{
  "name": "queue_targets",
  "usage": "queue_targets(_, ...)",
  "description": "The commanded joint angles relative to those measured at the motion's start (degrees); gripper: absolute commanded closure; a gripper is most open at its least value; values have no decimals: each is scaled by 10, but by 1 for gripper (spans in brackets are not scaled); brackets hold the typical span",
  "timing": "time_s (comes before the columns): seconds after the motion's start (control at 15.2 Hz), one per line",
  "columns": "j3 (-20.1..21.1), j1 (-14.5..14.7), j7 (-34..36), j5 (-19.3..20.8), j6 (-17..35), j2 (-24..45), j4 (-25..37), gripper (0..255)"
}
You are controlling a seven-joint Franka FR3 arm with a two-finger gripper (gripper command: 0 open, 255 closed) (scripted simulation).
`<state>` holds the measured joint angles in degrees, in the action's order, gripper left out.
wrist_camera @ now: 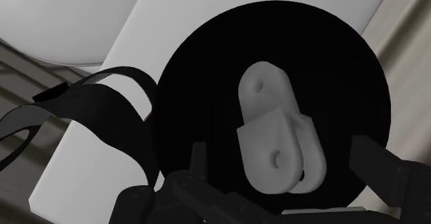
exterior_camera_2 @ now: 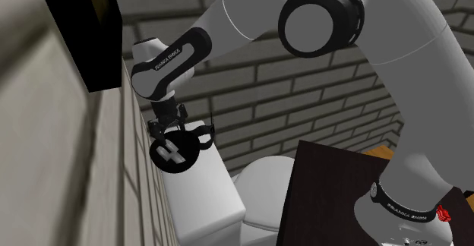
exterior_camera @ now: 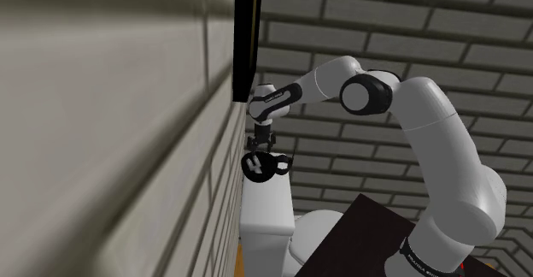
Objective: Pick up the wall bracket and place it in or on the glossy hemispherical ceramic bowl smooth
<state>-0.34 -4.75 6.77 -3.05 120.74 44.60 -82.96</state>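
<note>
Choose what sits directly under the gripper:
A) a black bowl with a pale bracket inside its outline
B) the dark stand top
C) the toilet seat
A: the gripper hangs right over the black bowl, and the wrist view shows the pale bracket within the bowl's round outline.

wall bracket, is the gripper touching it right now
Apart. In the wrist view the fingers of the open gripper stand either side of the wall bracket, black bowl showing between.
</note>
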Motion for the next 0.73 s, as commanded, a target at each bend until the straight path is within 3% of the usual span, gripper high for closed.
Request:
queue_targets(0.0,0,-1,0,0,-22,-13,9,0)
queue_targets(0.13,-1,-2,0,1,-49,-27,22,0)
queue_targets(0.66,-1,-2,0,1,-49,-27,22,0)
